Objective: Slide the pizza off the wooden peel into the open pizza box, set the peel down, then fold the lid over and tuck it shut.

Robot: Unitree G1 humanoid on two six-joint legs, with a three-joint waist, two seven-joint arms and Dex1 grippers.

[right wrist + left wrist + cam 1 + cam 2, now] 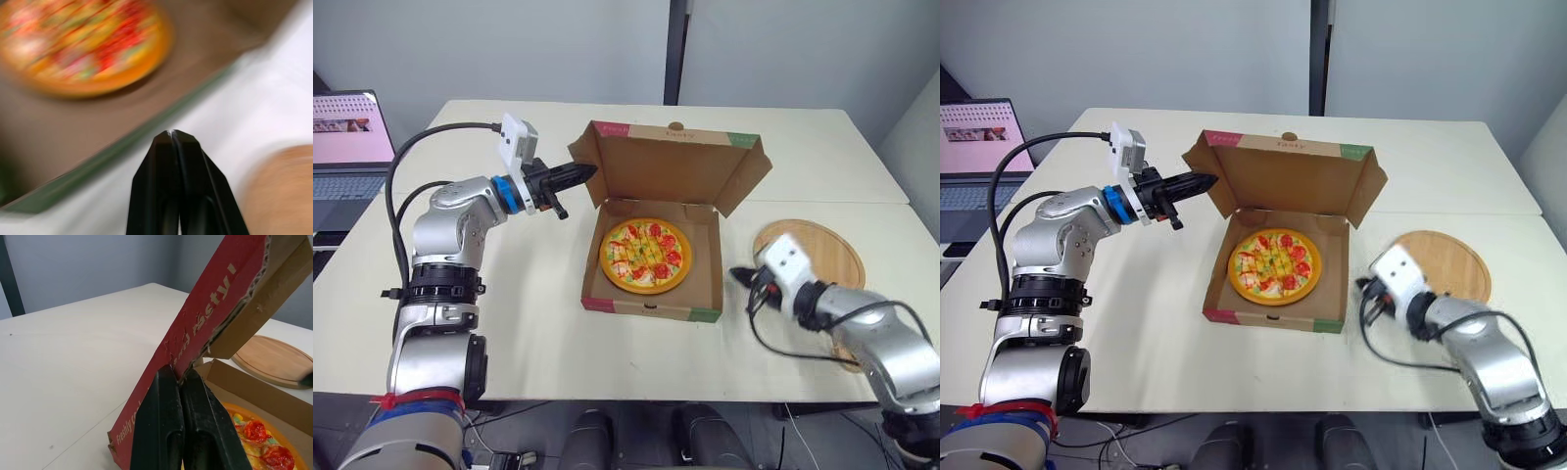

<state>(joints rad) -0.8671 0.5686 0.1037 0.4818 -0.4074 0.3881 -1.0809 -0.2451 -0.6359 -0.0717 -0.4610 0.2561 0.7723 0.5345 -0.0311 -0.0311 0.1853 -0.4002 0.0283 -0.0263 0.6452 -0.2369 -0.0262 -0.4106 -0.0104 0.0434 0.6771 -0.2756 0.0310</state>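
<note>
My left gripper (588, 173), fingers pressed together, has its tips at the side edge of the raised lid (675, 162); the pizza (646, 255) lies in the pizza box (651, 305) just below them. My right gripper (740, 274), likewise closed and empty, sits between that box and the wooden peel (827, 245).

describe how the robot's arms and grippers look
Both arms are silver shells with black joint rings. The left arm has a blue wrist band, a white camera box and a looping black cable. The right arm has a white box and black cables too. The left gripper and right gripper each end in two tapered black jaws.
</note>
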